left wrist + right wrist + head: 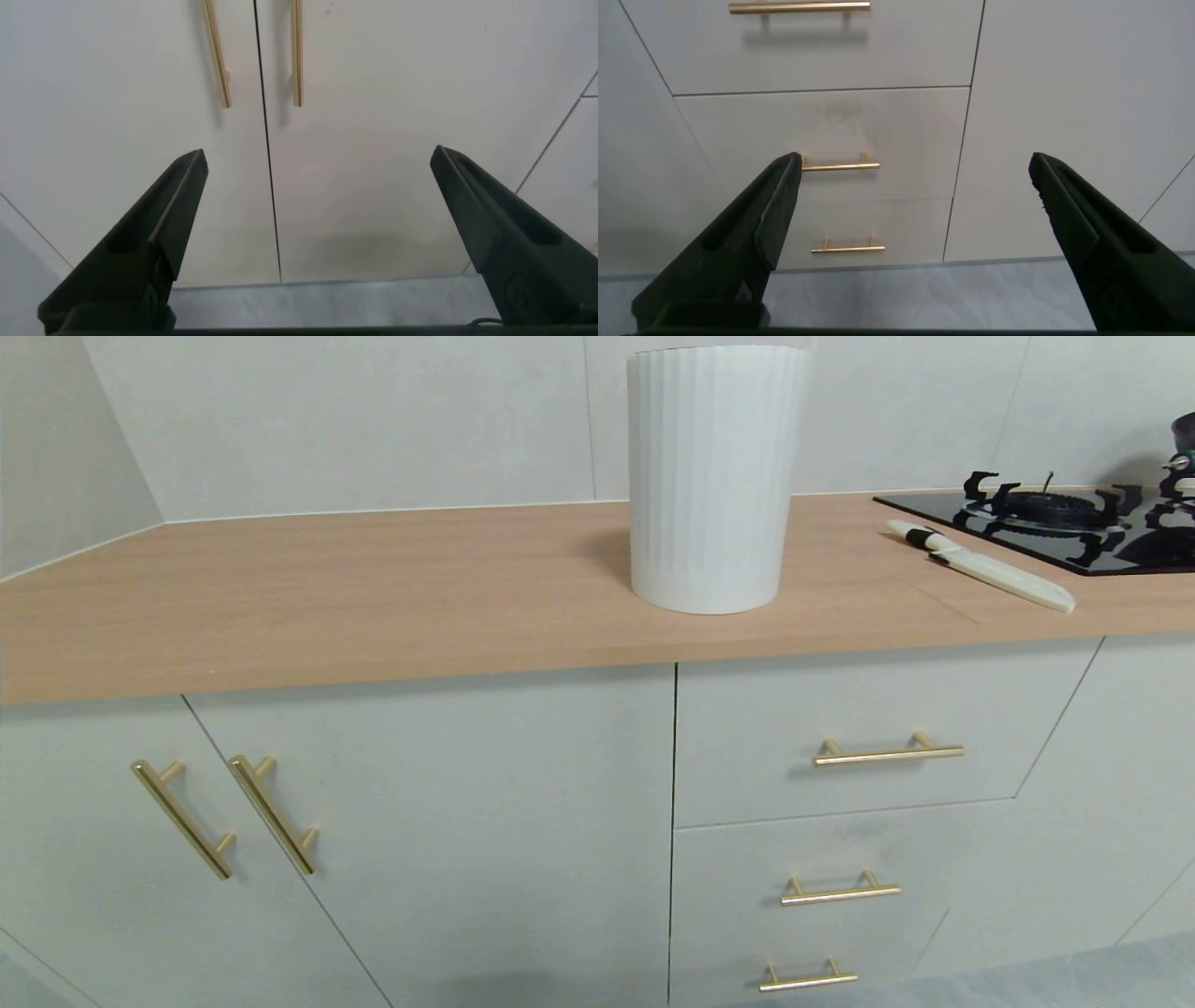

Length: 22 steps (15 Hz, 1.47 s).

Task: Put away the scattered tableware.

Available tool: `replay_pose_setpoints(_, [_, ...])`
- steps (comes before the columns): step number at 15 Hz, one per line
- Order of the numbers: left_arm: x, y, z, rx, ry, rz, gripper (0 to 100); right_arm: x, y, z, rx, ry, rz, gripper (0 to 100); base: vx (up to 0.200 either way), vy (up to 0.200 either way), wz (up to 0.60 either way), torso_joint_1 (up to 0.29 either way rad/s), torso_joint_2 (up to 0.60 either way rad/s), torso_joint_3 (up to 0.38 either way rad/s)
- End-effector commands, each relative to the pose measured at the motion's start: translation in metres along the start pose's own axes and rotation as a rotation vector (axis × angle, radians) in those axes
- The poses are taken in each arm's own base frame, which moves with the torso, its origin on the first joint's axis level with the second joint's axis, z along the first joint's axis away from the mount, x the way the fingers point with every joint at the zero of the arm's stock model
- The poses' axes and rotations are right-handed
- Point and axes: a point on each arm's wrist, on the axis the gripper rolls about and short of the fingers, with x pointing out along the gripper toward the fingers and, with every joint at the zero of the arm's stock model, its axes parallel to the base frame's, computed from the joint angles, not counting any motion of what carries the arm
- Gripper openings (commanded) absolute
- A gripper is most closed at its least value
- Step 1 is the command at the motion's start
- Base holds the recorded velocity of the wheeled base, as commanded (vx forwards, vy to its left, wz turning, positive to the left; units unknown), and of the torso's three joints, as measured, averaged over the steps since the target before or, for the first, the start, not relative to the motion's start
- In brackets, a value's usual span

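Note:
A white knife with a black band on its handle lies on the wooden countertop, beside the stove at the right. A tall white ribbed container stands on the counter to the knife's left. My left gripper is open and empty, held low in front of the double cabinet doors. My right gripper is open and empty too, facing the drawer fronts below the counter.
A black gas hob with pan supports sits at the counter's far right. Below are cabinet doors with gold handles and a stack of three drawers with gold handles. A tiled wall backs the counter; grey floor lies below.

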Motion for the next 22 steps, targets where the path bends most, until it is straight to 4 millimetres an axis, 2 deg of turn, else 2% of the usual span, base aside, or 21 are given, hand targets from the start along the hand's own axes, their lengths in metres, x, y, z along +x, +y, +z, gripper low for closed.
replay_pose_setpoints(1, [0.0, 0.0, 0.0, -0.001, 0.0, 0.0, 100, 0.0001, 0.0, 0.0, 0.0, 0.002, 0.001, 100, 0.0, 0.0, 0.0, 0.0, 0.0, 0.0])
replay_pose_setpoints(4, [0.0, 0.0, 0.0, 0.0, 0.0, 0.0, 100, 0.0001, 0.0, 0.0, 0.0, 0.002, 0.003, 100, 0.0, 0.0, 0.0, 0.0, 0.0, 0.0])
replay_pose_setpoints(10, [0.0, 0.0, 0.0, 0.0, 0.0, 0.0, 100, 0.0001, 0.0, 0.0, 0.0, 0.002, 0.001, 100, 0.0, -0.2, 0.0, 0.002, 0.0, 0.002])
replay_pose_setpoints(18, [0.0, 0.0, 0.0, 0.0, 0.0, 0.0, 100, 0.0001, 0.0, 0.0, 0.0, 0.002, 0.001, 100, 0.0, 0.0, 0.0, 0.0, 0.0, 0.0])
replay_pose_setpoints(22, [0.0, 0.0, 0.0, -0.001, 0.0, 0.0, 100, 0.0001, 0.0, 0.0, 0.0, 0.002, 0.001, 100, 0.2, 0.0, 0.0, -0.004, 0.0, 0.004])
